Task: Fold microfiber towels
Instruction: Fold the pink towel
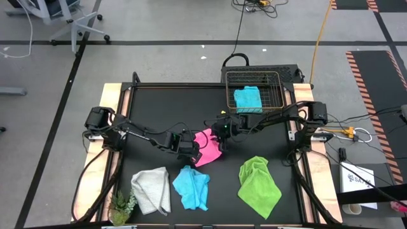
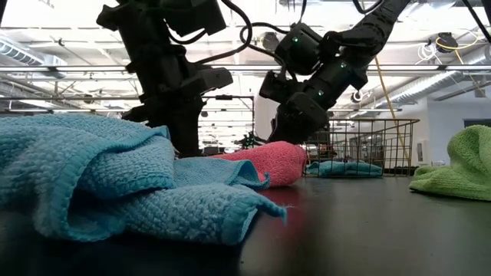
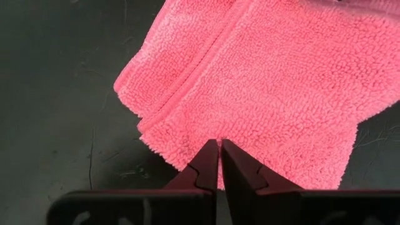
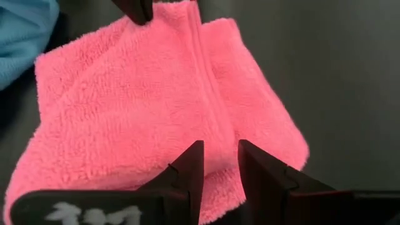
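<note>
- Pink towel (image 1: 207, 148) lies mid-table, doubled over, between both arms, so each can work an edge.
- Left gripper (image 3: 220, 164) at its near edge, fingers closed together, holding nothing, likely pressing.
- Right gripper (image 4: 220, 167) over the opposite side, fingers partly apart, empty.
- One blue towel (image 1: 247, 99) already in the wire basket (image 1: 278, 81); others wait along the front.

A wire basket (image 1: 253, 89) stands at the far right of my black bench (image 1: 159, 105); a small green plant (image 1: 121, 205) sits at its near left corner. Cables (image 1: 321, 32) trail across the grey floor (image 1: 159, 60) beyond.
</note>
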Controlling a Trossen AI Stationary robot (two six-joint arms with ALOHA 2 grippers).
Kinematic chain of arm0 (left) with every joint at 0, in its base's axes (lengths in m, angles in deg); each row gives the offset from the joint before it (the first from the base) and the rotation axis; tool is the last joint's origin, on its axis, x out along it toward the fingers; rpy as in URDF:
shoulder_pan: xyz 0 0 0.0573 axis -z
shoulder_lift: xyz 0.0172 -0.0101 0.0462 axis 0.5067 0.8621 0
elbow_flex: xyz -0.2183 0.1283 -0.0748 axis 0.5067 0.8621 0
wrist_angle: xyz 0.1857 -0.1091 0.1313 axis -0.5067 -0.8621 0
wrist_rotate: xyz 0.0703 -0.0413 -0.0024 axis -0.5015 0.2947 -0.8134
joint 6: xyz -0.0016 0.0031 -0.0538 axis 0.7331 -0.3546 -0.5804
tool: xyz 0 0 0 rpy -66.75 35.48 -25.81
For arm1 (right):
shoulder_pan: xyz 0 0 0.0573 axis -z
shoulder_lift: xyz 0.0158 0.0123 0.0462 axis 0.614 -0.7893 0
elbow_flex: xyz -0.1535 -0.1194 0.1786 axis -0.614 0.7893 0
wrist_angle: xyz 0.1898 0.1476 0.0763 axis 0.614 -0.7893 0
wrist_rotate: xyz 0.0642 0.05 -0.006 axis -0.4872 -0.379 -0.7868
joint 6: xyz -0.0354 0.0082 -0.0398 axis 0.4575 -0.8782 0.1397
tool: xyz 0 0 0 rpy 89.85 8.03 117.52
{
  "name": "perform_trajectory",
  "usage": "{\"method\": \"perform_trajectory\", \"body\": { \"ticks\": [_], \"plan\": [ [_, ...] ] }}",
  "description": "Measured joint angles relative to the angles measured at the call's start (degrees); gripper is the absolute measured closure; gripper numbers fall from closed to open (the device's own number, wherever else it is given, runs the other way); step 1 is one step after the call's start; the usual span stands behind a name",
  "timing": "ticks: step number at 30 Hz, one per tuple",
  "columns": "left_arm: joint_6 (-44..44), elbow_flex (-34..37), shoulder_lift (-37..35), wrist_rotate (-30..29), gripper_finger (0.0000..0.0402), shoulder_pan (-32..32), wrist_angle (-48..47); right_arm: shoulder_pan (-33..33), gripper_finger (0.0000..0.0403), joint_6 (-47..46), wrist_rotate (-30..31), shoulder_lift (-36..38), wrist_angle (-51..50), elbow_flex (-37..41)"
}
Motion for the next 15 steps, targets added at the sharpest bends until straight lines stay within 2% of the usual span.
{"method": "perform_trajectory", "body": {
  "ticks": [5, 15],
  "plan": [
    [-0.2, 0.0, 0.0, 0.0, 0.038, 0.0, 0.0, -0.3, 0.0314, -0.4, -3.1, -2.9, 2.2, 0.0],
    [-0.5, 0.0, 0.0, 0.0, 0.038, 0.0, 0.1, -0.5, 0.0314, -0.3, -2.8, -4.0, 3.2, 0.0]
  ]
}}
